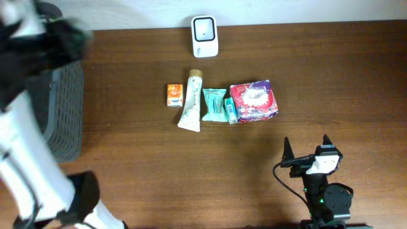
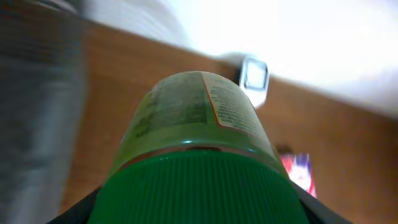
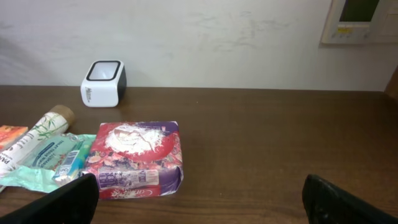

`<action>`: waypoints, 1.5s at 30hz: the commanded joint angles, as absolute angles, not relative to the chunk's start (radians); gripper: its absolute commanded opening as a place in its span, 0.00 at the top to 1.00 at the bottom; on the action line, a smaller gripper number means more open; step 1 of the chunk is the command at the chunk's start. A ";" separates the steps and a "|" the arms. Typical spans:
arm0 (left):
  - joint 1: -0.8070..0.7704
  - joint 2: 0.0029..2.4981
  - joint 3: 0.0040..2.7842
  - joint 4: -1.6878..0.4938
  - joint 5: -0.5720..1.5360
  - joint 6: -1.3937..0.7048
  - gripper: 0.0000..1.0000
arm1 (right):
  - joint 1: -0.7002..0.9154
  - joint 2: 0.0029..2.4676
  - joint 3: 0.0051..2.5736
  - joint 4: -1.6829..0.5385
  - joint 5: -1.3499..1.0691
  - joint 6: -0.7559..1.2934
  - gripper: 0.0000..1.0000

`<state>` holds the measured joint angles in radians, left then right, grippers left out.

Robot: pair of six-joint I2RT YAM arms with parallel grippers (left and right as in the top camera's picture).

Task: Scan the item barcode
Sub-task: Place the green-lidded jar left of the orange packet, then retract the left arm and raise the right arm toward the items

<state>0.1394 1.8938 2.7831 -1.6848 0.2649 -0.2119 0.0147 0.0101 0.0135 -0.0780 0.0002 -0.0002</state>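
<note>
print on bottle (image 2: 186, 106) blurred, nothing legible

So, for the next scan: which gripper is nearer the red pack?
Right: right gripper is lower-right of the pack; left gripper, holding a bottle, is far, by the basket.

Dark wooden table (image 3: 280, 137), plain white wall (image 3: 217, 43)

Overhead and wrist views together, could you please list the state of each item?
bottle: green cap on, clamped in the left gripper
right gripper: open, empty
barcode scanner: standing upright
tube: lying flat
red-purple pack: lying flat
teal pouch: lying flat
orange box: lying flat
</note>
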 commanded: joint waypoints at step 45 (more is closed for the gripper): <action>-0.057 2.081 2.744 -1.688 -0.020 -0.186 0.01 | 0.020 0.004 0.006 -0.081 0.005 0.005 0.01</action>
<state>-0.1036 2.1414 2.7399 -1.6871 0.0143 -0.2012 0.0147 0.0101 0.0135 -0.0780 0.0002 -0.0002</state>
